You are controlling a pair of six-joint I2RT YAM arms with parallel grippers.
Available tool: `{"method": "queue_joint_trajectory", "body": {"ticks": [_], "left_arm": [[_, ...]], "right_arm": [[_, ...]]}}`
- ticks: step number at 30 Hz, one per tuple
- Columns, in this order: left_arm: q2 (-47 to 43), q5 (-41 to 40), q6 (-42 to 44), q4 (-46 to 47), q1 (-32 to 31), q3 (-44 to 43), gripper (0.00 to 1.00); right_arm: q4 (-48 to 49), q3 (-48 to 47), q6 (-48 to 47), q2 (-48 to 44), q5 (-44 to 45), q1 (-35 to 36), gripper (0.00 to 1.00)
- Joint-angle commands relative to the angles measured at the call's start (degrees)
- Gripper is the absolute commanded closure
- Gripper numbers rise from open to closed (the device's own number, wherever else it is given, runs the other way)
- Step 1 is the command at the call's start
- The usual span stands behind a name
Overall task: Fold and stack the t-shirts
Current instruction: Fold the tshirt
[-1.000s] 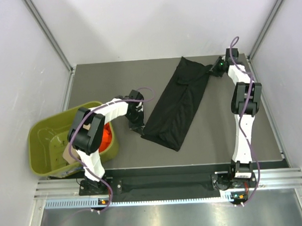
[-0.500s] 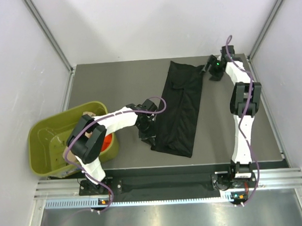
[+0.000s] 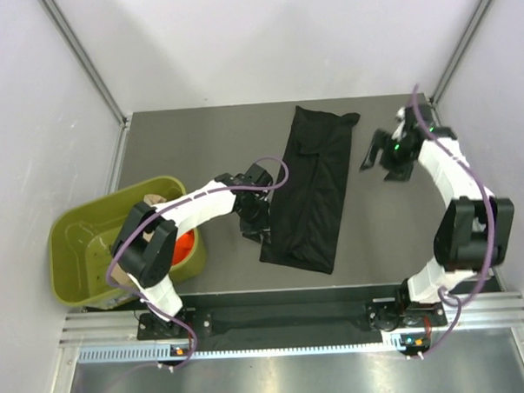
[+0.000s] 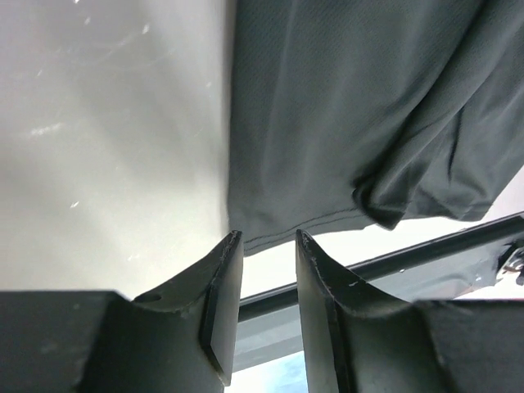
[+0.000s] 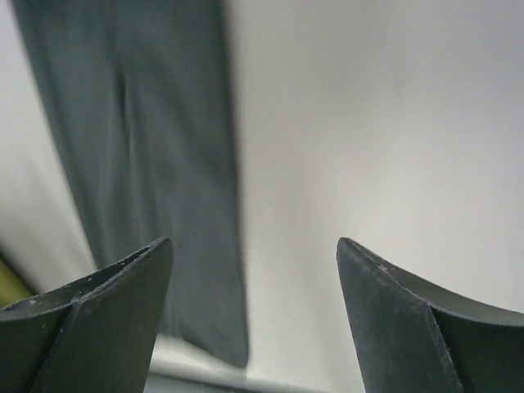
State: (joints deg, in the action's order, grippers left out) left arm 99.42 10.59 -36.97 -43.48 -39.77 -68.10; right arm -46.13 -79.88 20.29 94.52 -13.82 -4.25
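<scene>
A black t-shirt [image 3: 312,190] lies on the table as a long, narrow folded strip, running from far right to near middle. My left gripper [image 3: 260,230] sits at the strip's near left edge. In the left wrist view its jaws [image 4: 268,246] stand a little apart, with nothing between them and the shirt's hem [image 4: 344,123] just past the tips. My right gripper [image 3: 371,153] hovers to the right of the strip's far end, clear of it. Its fingers [image 5: 254,254] are wide open, and the black shirt [image 5: 147,164] lies to their left. An orange-red t-shirt [image 3: 186,245] shows inside the tub.
An olive-green tub [image 3: 73,248] hangs over the table's left near corner, beside the left arm. Bare grey tabletop [image 3: 190,147] lies left of the shirt. White walls and metal rails close in the far side, the left and the right.
Both grippers have opened and let go of the black shirt. It now lies straighter, its near end further right and its far end further left. The right arm has drawn back from the far corner toward the near side.
</scene>
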Motion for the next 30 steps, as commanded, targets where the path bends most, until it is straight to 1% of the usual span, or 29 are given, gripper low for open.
{"method": "queue_joint_trajectory", "body": {"ticks": [1, 2, 4, 5, 7, 8, 11, 13, 14, 16, 17, 19, 21, 23, 25, 27, 30], "left_arm": [[-3.8, -1.1, 1.5, -1.2, 0.4, 1.6, 0.63], [-4.2, -0.9, 1.6, -0.3, 0.5, 2.2, 0.62], [-4.6, -0.6, 1.9, 0.9, 0.7, 3.3, 0.63], [-4.8, -0.7, 1.8, 1.4, 0.8, 3.7, 0.62], [-4.8, -0.9, 1.8, 2.3, 1.2, 4.3, 0.63], [-4.5, -0.7, 1.8, 2.4, 1.4, 4.4, 0.64], [-4.0, 0.2, 1.8, 2.9, 2.1, 4.5, 0.63], [-3.7, 1.1, 1.7, 3.3, 2.6, 4.2, 0.64], [-3.4, 1.2, 1.5, 3.3, 2.7, 4.1, 0.65], [-3.4, 1.9, 0.8, 3.5, 2.6, 3.9, 0.67], [-3.5, 2.1, 0.6, 3.5, 2.6, 4.0, 0.68], [-4.5, 1.9, -0.6, 3.5, 2.4, 4.5, 0.73], [-7.3, 2.9, -1.9, 6.0, 2.1, 5.6, 0.73], [-9.1, 6.5, -2.4, 10.8, 1.8, 6.3, 0.67], [-9.3, 9.6, -3.3, 13.0, 0.7, 6.0, 0.64], [-7.9, 10.5, -3.8, 15.1, -1.2, 4.5, 0.61], [-4.0, 9.1, -4.3, 15.2, -4.3, 1.4, 0.60]], "right_arm": [[0.6, 9.3, -1.8, -6.4, -6.5, 7.2, 0.19], [1.2, 14.5, -1.6, -10.2, -7.6, 8.4, 0.20], [3.3, 19.7, -0.3, -14.1, -9.6, 11.1, 0.22], [4.3, 24.9, 0.5, -17.8, -10.1, 12.1, 0.25], [6.0, 30.0, 2.9, -20.9, -12.2, 14.8, 0.29], [8.0, 34.6, 3.7, -23.7, -12.6, 15.9, 0.33], [11.7, 41.8, 7.6, -28.8, -13.4, 20.3, 0.36], [13.4, 44.4, 10.1, -31.0, -13.1, 22.3, 0.38], [15.0, 46.3, 11.5, -32.4, -13.0, 22.8, 0.41], [16.3, 47.4, 12.7, -32.4, -13.5, 25.2, 0.45], [16.8, 47.7, 13.1, -31.9, -13.7, 26.2, 0.49], [17.7, 47.6, 14.0, -31.4, -12.7, 29.7, 0.50], [17.7, 46.9, 14.8, -31.0, -11.1, 31.8, 0.53], [17.2, 46.0, 14.9, -30.4, -8.6, 33.6, 0.53], [15.9, 45.3, 14.4, -29.5, -6.7, 34.0, 0.51], [15.2, 44.6, 14.1, -28.3, -5.6, 34.1, 0.50], [15.7, 45.0, 14.5, -27.4, -5.5, 34.4, 0.50]]}}
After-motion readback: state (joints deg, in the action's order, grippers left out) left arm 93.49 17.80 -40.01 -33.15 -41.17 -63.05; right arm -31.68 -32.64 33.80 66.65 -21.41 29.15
